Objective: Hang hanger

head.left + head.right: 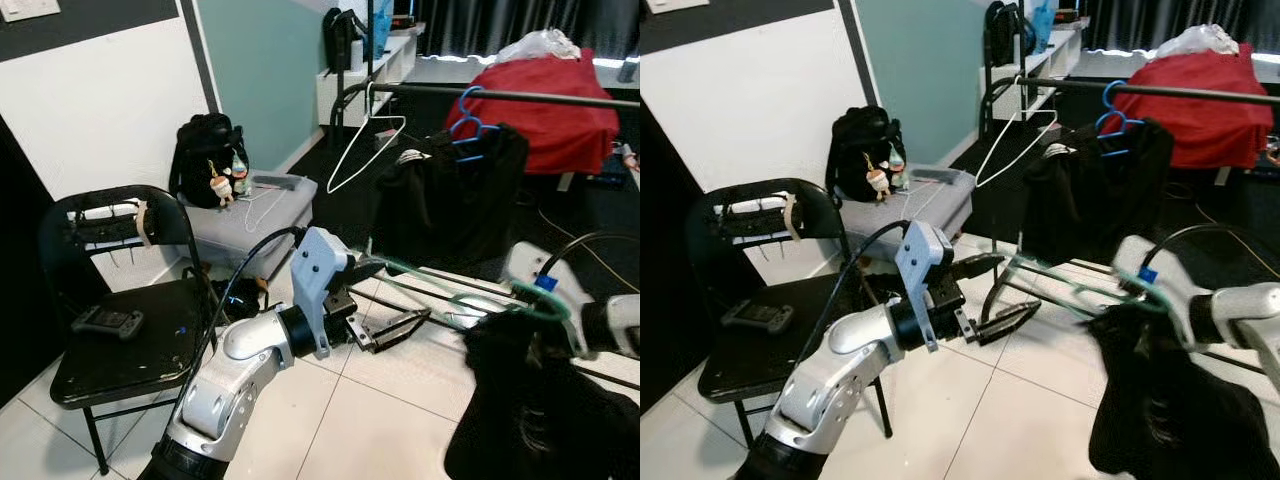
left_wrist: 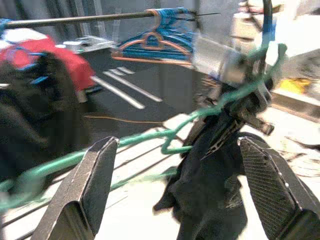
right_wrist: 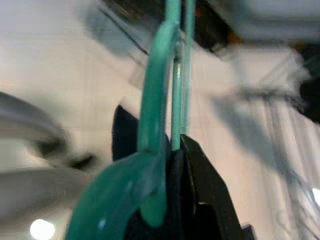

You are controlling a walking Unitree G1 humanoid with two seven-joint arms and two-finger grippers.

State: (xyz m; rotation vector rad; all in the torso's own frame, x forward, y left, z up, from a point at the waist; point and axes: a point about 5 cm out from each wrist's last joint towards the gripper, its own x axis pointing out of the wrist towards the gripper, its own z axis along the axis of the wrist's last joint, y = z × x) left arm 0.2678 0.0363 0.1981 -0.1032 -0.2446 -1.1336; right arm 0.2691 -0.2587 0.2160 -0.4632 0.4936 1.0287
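Step in hand: carrying green hanger (image 1: 440,290) with black garment (image 1: 540,400) toward rail (image 1: 500,95); not yet hung.
Right gripper (image 1: 545,315) fingers clamped on green hanger.
Left gripper (image 1: 385,300) fingers apart, clear of hanger, not gripping.
Next: lift hook to rail.
Left: chair (image 1: 120,350).
Far: hung black clothes (image 1: 450,200), white hanger (image 1: 365,150) crowd rail.
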